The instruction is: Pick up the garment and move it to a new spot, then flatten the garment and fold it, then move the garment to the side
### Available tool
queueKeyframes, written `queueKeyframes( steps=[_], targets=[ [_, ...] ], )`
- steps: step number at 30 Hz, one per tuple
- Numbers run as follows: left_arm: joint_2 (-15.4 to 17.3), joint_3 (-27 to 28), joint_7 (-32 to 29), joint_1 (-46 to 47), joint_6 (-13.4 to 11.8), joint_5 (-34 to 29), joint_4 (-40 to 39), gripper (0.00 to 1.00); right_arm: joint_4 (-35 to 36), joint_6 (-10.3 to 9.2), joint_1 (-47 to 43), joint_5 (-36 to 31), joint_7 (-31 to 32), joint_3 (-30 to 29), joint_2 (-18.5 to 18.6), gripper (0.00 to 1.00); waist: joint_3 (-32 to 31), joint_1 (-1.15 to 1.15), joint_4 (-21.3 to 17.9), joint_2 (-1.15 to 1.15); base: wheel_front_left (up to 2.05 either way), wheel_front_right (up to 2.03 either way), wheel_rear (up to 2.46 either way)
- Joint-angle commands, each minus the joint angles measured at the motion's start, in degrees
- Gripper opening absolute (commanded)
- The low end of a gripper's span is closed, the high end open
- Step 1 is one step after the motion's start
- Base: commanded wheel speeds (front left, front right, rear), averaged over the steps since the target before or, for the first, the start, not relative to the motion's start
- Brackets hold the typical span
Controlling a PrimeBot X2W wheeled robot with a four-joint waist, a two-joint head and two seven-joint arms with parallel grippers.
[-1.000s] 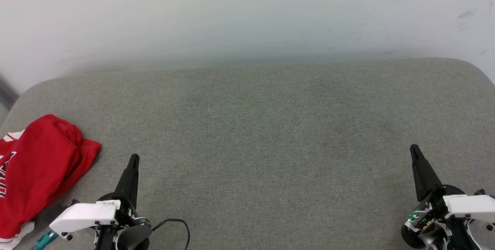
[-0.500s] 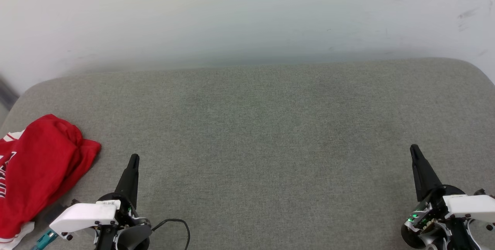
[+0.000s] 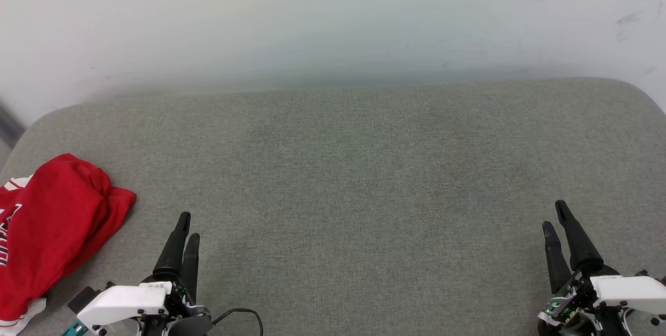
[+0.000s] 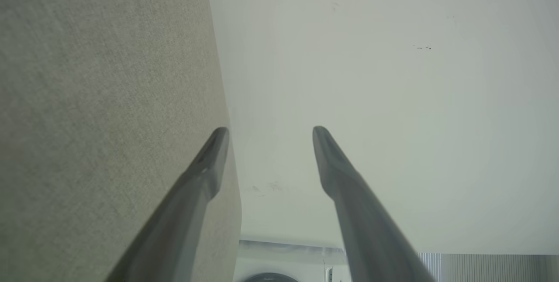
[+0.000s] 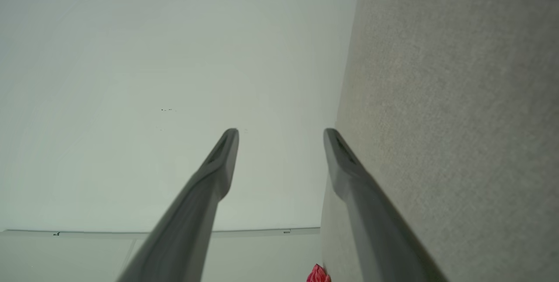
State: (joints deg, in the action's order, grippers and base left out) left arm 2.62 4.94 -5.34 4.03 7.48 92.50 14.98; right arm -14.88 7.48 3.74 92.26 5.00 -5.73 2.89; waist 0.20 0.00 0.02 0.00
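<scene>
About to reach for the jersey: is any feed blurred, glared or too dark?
Head view: even soft light, no glare, red jersey sharp but cut by the left edge. Left wrist view: left gripper soft close to the lens. Right wrist view: right gripper equally soft; jersey a tiny patch at the bottom edge.

The garment (image 3: 47, 227) is cut off by the left edge of the head view. Its white lettering (image 3: 5, 242) shows in part and cannot be read. In the right wrist view, a small red fold of the garment (image 5: 318, 274) is cut by the bottom edge.

The bodies of the left gripper (image 3: 188, 227) and right gripper (image 3: 553, 215) run off the bottom edge of the head view.

In both wrist views the fingers (image 4: 367, 229) blur toward the bottom edge. A dark round object (image 4: 270, 277) at the bottom edge of the left wrist view is cut off and cannot be identified.
</scene>
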Motion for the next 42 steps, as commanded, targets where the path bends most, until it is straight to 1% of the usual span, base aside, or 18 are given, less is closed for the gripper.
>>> queueKeyframes(
  steps=[1, 5, 10, 16, 17, 21, 26, 31, 42],
  targets=[
    [0.1, -0.8, 0.5, 1.1, 0.0, -0.1, -1.7, 1.00, 1.7, 0.01, 0.7, -0.5, -0.7, 0.4, 0.1, 1.00, 0.0, 0.00, 0.0, 0.00, 0.00, 0.00, 0.00],
    [0.4, -2.4, 1.7, 1.2, 0.0, -1.2, -2.8, 1.00, 2.8, 0.01, 0.5, -1.1, -1.8, 1.0, 0.1, 1.00, 0.0, 0.00, 0.0, 0.00, 0.00, 0.00, 0.00],
    [1.4, -5.2, 3.4, 1.5, 0.0, -4.4, -3.7, 1.00, 3.6, 0.01, 0.4, -2.9, -3.1, 1.8, 0.3, 1.00, 0.0, 0.00, 0.1, 0.00, 0.00, 0.00, 0.00],
    [1.4, -6.4, 5.0, 1.5, 0.0, -10.1, -5.2, 1.00, 4.6, 0.01, 0.5, -8.0, -4.6, 2.7, 0.8, 1.00, 0.0, 0.00, 0.2, 0.00, 0.00, 0.00, 0.00],
    [1.4, -6.4, 5.0, 1.5, 0.0, -10.1, -5.2, 1.00, 4.6, 0.01, 0.5, -8.0, -4.6, 2.7, 0.8, 1.00, 0.0, 0.00, 0.2, 0.00, 0.00, 0.00, 0.00],
    [1.4, -6.8, 5.9, 1.4, 0.0, -15.1, -6.0, 1.00, 5.5, 0.01, 0.5, -13.8, -5.6, 3.1, 1.1, 1.00, 0.0, 0.00, 0.2, 0.00, 0.00, 0.00, 0.00],
    [1.4, -6.9, 7.0, 1.2, 0.0, -21.9, -6.7, 1.00, 5.9, 0.01, 0.6, -23.1, -6.7, 3.6, 1.4, 1.00, -0.1, 0.00, 0.3, 0.00, 0.00, 0.00, 0.00],
    [1.3, -6.5, 8.1, 1.0, 0.0, -28.1, -7.4, 1.00, 6.3, 0.01, 0.8, -31.1, -7.7, 4.2, 1.2, 1.00, -0.1, 0.00, 0.4, 0.00, 0.00, 0.00, 0.00],
    [2.1, -6.8, 10.3, 0.1, 0.0, -41.6, -8.4, 1.00, 6.9, 0.02, 1.1, -45.4, -9.0, 5.2, 1.7, 1.00, -0.3, 0.00, 0.6, 0.00, 0.00, 0.00, 0.00]
  ],
)
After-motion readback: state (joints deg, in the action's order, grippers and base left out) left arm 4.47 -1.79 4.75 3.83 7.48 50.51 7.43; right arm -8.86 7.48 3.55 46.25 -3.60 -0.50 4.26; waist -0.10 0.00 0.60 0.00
